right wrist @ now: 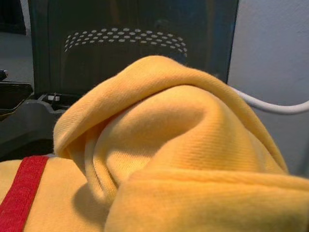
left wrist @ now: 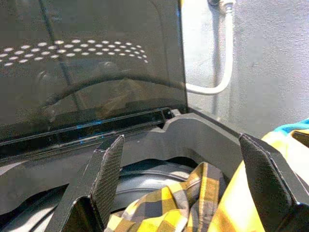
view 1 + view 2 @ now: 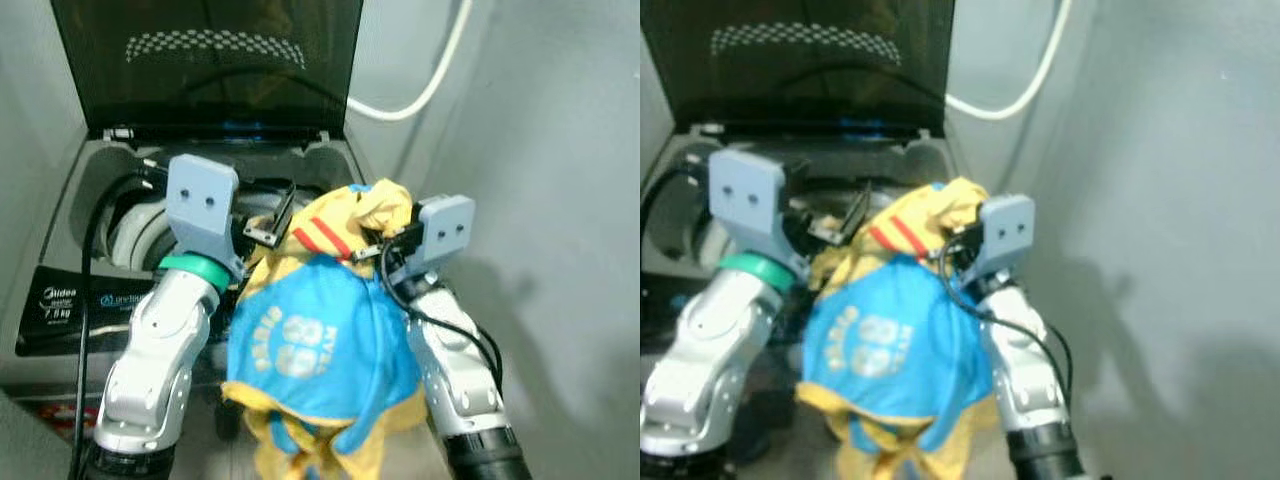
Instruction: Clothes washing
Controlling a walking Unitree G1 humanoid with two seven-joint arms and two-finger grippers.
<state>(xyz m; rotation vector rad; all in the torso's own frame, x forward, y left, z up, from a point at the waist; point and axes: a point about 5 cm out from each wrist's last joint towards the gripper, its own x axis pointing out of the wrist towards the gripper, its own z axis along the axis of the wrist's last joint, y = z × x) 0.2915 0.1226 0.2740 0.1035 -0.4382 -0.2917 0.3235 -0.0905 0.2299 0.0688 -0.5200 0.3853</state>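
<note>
Grey washing machine (image 3: 350,165): lid up, so the drum can take laundry.
Yellow and blue garment (image 3: 320,340): bunched between both arms, over the machine's front edge, probably ready to drop.
Left gripper (image 2: 181,186): fingers wide apart above checked cloth (image 2: 164,205), holding nothing.
Right gripper (image 3: 385,250): buried in yellow fabric; grip cannot be told.

Blue-and-yellow garment (image 3: 890,350) draped between both arms before open washing machine (image 3: 810,150)

A soft knitted cloth is seen in the yellow garment (image 1: 159,145), with a woven red stripe (image 1: 21,193). The washer lid (image 2: 87,63) is glossy dark plastic; matt grey plastic forms the washer top (image 2: 203,140).
</note>
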